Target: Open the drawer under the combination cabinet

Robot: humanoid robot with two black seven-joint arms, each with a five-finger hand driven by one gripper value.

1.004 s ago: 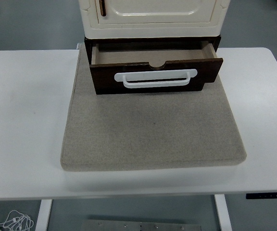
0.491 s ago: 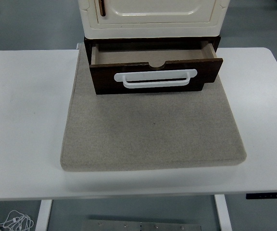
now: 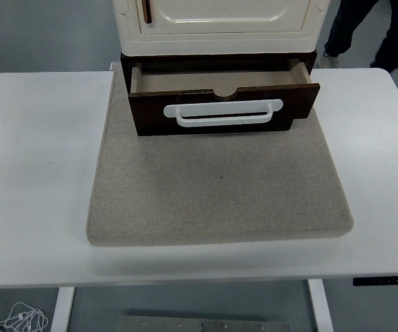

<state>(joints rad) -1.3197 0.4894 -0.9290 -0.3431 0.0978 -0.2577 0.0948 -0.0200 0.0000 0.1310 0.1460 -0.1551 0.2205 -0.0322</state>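
Neither of my two arms shows anywhere in the head view, so I cannot tell whether the fingers are released, clenched or grasping anything.

The dark brown wooden drawer (image 3: pixel 223 104) sits at the far middle of the white table (image 3: pixel 33 173), under the cream-coloured cabinet with a panelled door (image 3: pixel 220 21). It stands pulled out toward me: its front panel is well forward of the dark base, and I can look down into the pale, bare-looking interior behind it. The white bar handle (image 3: pixel 223 113) runs across the front panel with nothing on it. The whole unit rests on the far edge of a grey felt mat (image 3: pixel 220 187), which covers the middle of the table and is otherwise bare.

At the far right, past the table's edge, a person's dark trouser legs and shoes (image 3: pixel 365 31) stand on the floor, well apart from the cabinet.

My reading is that the opening step is already done, or very nearly: the drawer is clearly out, though I cannot judge how much travel remains. If more opening is wanted, the next move calls for bringing a hand in over the mat, hooking fingers behind the handle and drawing straight toward the near edge, gently enough that the cabinet does not slide on the felt. Otherwise I keep both arms clear.
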